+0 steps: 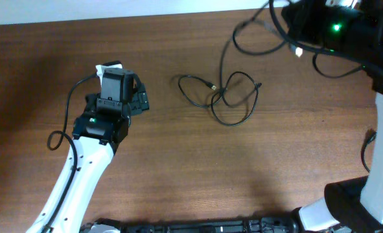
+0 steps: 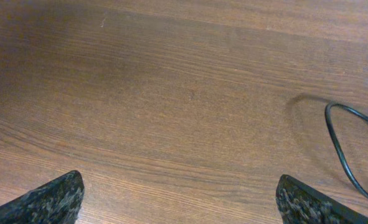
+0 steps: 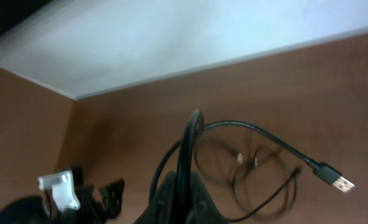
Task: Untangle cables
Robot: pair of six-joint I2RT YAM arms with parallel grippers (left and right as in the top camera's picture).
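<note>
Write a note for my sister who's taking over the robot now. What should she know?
Left gripper: open, empty, low over the brown wooden table.
Right gripper: shut on one of the thin black cables, raised, its silver USB plug hanging free.
Other loops: tangled at mid-table, between the arms.
Done: one cable grasped.
Left: separate the loops.

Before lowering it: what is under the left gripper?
Bare wooden table shows between the open fingers of the left gripper; a cable loop lies off to one side. Spots beneath the fingers themselves are covered.
</note>
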